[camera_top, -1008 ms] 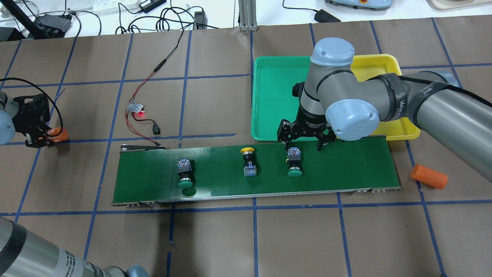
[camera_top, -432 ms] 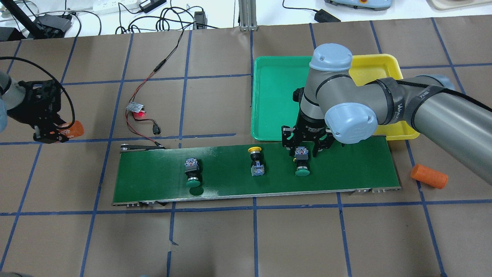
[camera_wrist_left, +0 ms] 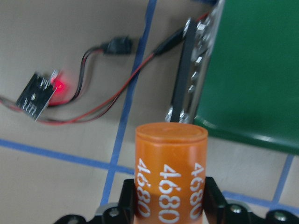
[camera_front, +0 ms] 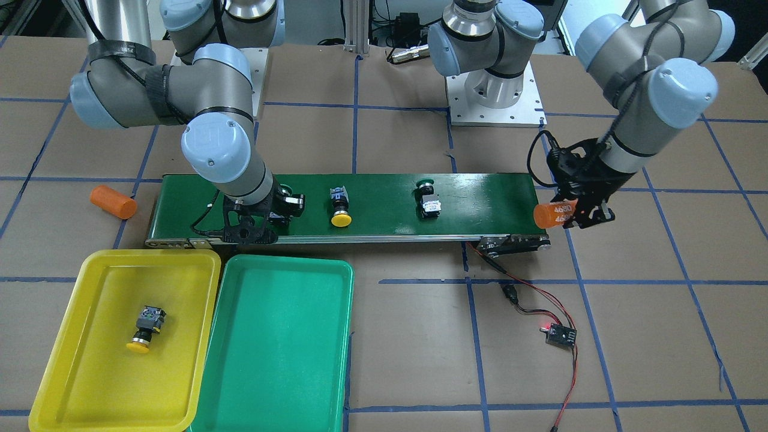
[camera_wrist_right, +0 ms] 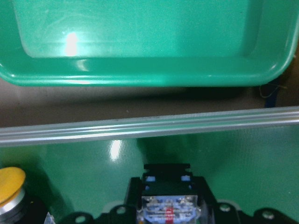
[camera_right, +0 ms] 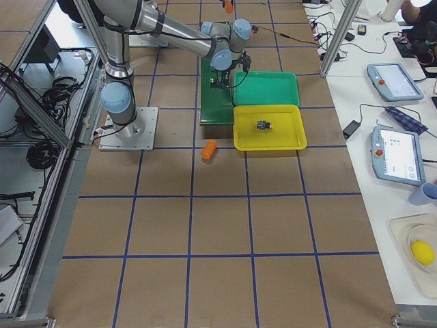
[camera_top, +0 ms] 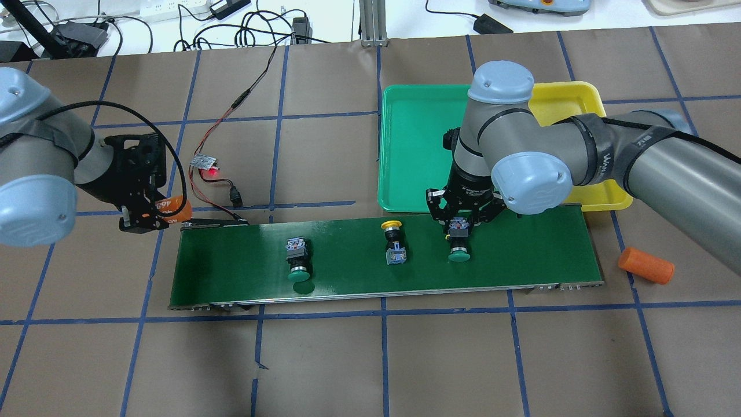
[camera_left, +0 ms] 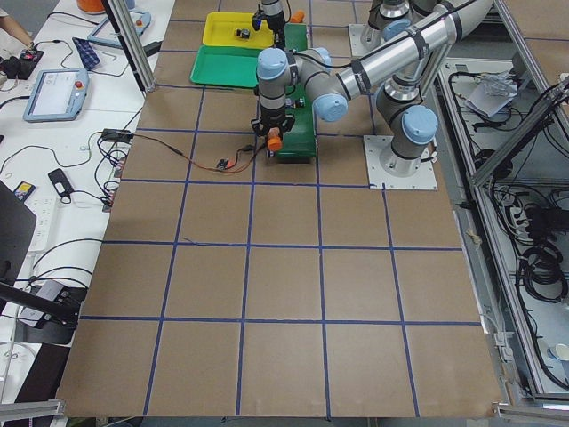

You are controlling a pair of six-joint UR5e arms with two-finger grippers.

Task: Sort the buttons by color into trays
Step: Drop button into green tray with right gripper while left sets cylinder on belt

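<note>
Right gripper (camera_top: 458, 225): jaws narrow, clamped on the grey contact block of a green button (camera_top: 458, 248). The button lies on the belt (camera_top: 521, 255) near its tray-side edge, cap pointing away from the trays. Can't tell whether it is lifted off the belt surface.

Left gripper (camera_front: 582, 213): jaws closed on an orange cylinder (camera_front: 549, 215) printed "4680", held just past the belt's roller end, above the counter (camera_top: 324, 365).

Also on the belt:
- yellow button (camera_top: 395, 243) mid-belt, lying on its side, cap toward the trays
- second green button (camera_top: 299, 263) further toward the left arm, cap toward the robot

Trays sit side by side just beyond the belt at the right arm's end:
- green tray (camera_front: 276, 348): no button inside
- yellow tray (camera_front: 84, 372): second yellow button (camera_front: 146, 330) lying on its side in it

A loose orange cylinder (camera_top: 645, 265) lies on the counter off the belt's right end. A small board with a lit red LED (camera_top: 204, 162) is wired to the belt's other end.
</note>
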